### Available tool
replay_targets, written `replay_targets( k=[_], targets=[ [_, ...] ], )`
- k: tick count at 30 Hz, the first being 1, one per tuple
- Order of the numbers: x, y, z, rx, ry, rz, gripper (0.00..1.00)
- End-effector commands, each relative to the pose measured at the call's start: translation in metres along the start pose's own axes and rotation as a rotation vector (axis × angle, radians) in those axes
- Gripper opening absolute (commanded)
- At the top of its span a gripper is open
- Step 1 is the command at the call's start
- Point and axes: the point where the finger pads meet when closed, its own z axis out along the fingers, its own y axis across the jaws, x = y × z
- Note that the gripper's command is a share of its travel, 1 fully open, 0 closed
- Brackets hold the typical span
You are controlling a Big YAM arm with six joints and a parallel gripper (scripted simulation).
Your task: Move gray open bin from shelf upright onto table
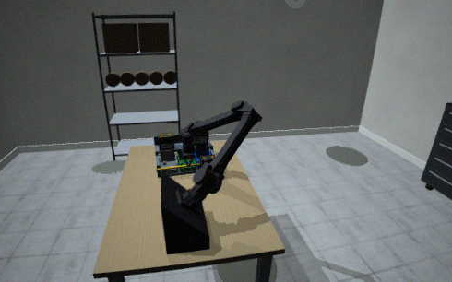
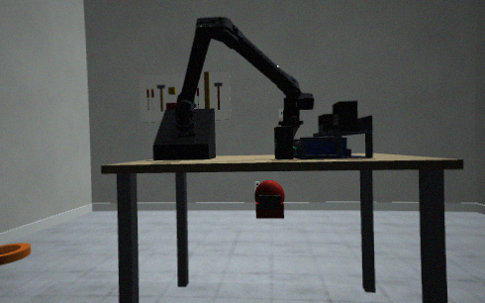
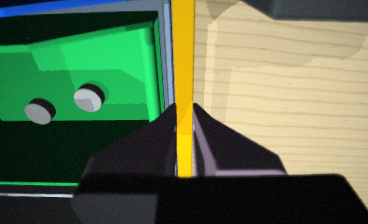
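Note:
The gray open bin (image 1: pixel 166 163) appears at the left of the low shelf on the table; its parts are too small to make out. A green bin (image 1: pixel 182 159) (image 3: pixel 130 45) with two silver round parts stands beside it, then a blue bin (image 1: pixel 201 154) (image 2: pixel 322 147). A thin yellow bar (image 1: pixel 173 168) (image 3: pixel 183 55) runs along the shelf's front. My gripper (image 1: pixel 188 162) (image 3: pixel 184 111) points down at the shelf front, shut on the yellow bar, with one finger on each side of it. In the wrist view the gray bin is mostly or wholly hidden by my gripper.
Dark boxes (image 2: pixel 344 114) stand on the shelf's upper level, close to my wrist. A dark upright block (image 2: pixel 284 143) stands at the shelf's near end in the exterior view. The table (image 1: pixel 132 230) (image 2: pixel 241 160) also carries the arm's black base (image 1: pixel 184 230) (image 2: pixel 183 149).

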Motion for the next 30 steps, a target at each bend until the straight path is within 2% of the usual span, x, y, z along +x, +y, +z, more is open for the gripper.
replay_targets(
  k=[1,30],
  targets=[
    [-0.004,0.018,-0.031,-0.056,0.002,0.023,0.00],
    [-0.004,0.019,-0.058,-0.059,0.005,0.026,0.00]
  ],
)
